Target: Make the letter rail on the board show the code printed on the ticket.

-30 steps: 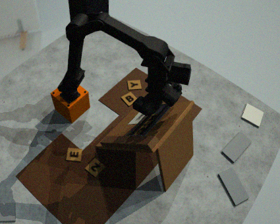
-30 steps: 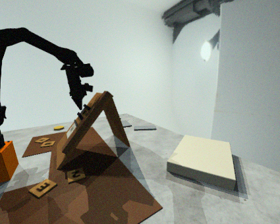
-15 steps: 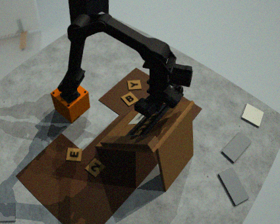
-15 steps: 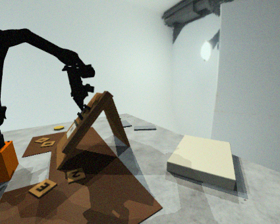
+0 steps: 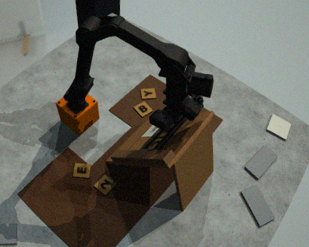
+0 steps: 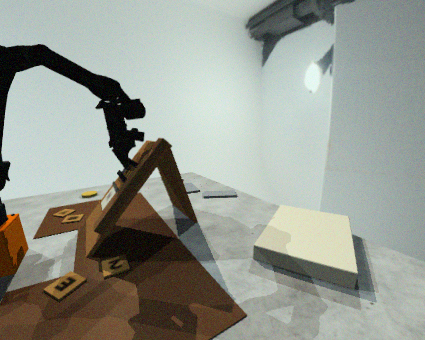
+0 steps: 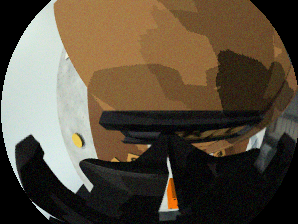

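Observation:
The sloped wooden board (image 5: 133, 143) (image 6: 128, 197) carries the black rail (image 7: 150, 119). Tiles in the rail (image 5: 155, 142) (image 7: 210, 134) are partly hidden and their letters are unreadable. The white ticket (image 5: 150, 131) (image 6: 108, 198) is on the board; its print is unreadable. Loose tiles Y (image 5: 148, 93) and B (image 5: 142, 109) lie on the mat beyond the board; tile E (image 5: 81, 170) (image 6: 65, 286) and a tile reading N or Z (image 5: 104, 184) (image 6: 115, 266) lie on the near side. My gripper (image 6: 131, 164) (image 7: 166, 133) is shut and empty, its tips at the rail; contact is unclear.
A brown mat (image 5: 62, 203) (image 6: 186, 300) lies under the board. The orange block (image 5: 78, 114) is at the arm's base. A cream slab (image 5: 279, 126) (image 6: 306, 240) and two grey slabs (image 5: 260, 162) (image 5: 257, 206) lie to the right of the board. A yellow disc (image 6: 89, 194) (image 7: 77, 140) lies past the mat.

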Tool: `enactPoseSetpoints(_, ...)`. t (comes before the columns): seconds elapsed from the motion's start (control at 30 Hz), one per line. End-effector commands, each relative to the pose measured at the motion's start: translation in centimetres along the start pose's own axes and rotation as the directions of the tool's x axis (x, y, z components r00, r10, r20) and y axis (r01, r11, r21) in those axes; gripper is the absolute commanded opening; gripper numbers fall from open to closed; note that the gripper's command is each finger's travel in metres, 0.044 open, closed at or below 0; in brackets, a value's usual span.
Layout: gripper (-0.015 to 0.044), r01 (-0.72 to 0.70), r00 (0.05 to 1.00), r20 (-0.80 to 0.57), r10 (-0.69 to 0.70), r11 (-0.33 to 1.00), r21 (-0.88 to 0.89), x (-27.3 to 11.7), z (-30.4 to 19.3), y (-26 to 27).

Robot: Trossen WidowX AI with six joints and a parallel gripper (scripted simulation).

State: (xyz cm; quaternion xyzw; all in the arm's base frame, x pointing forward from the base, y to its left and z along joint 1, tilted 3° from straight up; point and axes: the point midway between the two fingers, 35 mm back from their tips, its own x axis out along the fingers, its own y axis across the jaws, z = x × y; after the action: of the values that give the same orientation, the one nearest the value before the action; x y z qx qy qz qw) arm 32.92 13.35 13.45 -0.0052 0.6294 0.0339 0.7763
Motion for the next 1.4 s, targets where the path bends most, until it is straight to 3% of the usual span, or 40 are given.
enactPoseSetpoints(0.0, 0.0, -0.006, 1.0, 0.002, 0.006, 1.0, -0.005, 0.0, 0.0, 0.0)
enactPoseSetpoints(1.37, 0.0, -0.005, 1.0, 0.002, 0.005, 1.0, -0.006, -0.1, 0.0, -1.5)
